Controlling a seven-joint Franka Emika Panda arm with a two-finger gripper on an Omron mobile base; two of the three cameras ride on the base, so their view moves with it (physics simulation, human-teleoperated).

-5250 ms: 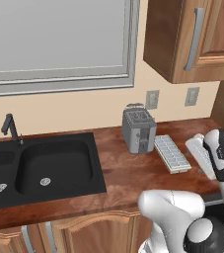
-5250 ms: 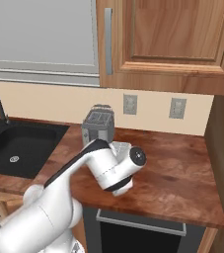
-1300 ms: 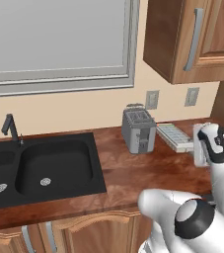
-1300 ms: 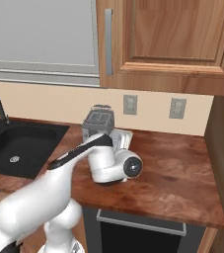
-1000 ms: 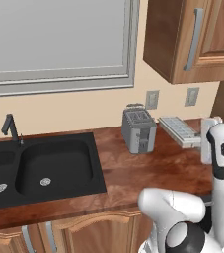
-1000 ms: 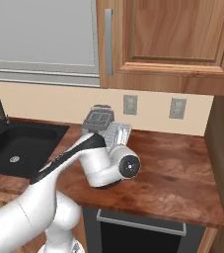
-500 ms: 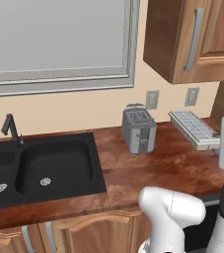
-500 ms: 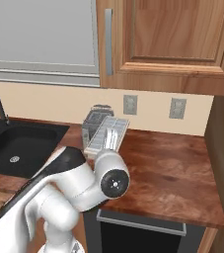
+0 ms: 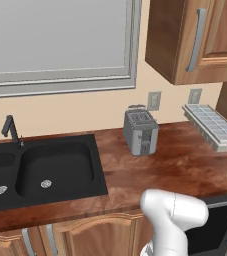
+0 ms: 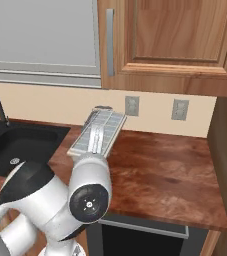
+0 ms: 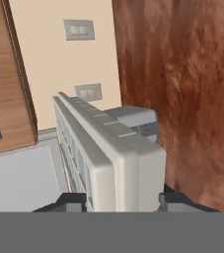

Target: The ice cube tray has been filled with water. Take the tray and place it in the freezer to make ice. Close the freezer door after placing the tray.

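My pincer (image 11: 118, 200) pinches one end of the ice cube tray (image 9: 211, 126); its long axis runs straight out, held above the tabletop (image 9: 185, 165) right of the toaster (image 9: 140, 131) (tilted, I judge).

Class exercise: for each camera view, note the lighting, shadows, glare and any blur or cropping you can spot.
Left base view: even, flat lighting, no glare; the ice cube tray is cropped at the right edge. Right base view: sharp, with the arm's white body hiding part of the counter. Hand view: the tray looms large between the end effector fingertips, with the toaster behind.
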